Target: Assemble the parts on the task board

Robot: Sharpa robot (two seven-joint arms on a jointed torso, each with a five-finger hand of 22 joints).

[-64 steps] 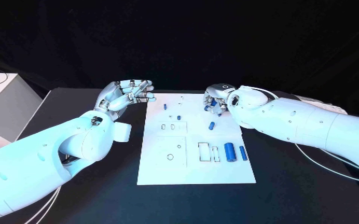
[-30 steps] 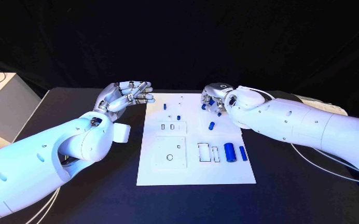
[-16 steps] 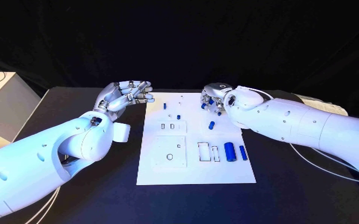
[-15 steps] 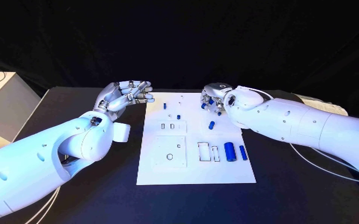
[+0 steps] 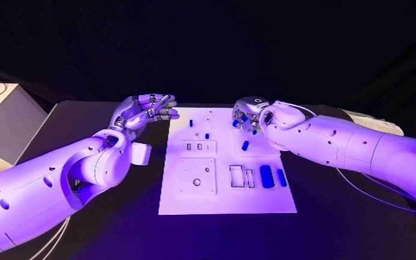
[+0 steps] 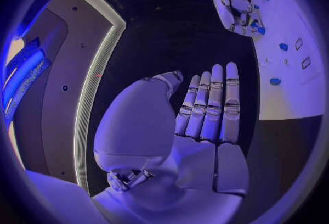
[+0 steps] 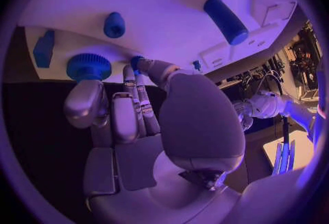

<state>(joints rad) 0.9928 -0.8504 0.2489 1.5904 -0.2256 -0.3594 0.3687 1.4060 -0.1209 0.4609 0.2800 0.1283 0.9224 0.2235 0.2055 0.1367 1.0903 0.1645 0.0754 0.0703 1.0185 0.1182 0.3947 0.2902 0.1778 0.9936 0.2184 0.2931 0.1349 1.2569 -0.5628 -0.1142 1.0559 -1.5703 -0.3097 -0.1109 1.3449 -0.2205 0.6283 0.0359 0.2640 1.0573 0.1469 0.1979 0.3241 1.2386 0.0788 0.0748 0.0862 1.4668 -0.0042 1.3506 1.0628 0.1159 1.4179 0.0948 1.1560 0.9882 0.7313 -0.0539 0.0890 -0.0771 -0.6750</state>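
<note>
I'm reaching my right hand, fingers curled and seemingly empty, over the task board toward a blue part at its fingertips (left hand idling open); next I'm pinching it

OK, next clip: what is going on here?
A two-armed robot is working at a white task board on a black table, with small blue parts on it. Its right hand reaches down over the board's far right corner, fingertips close to a small blue part; whether it grips it is unclear. The left hand is raised beside the board's left edge, holding nothing. Two blue cylinders lie untouched at the board's right side.
</note>
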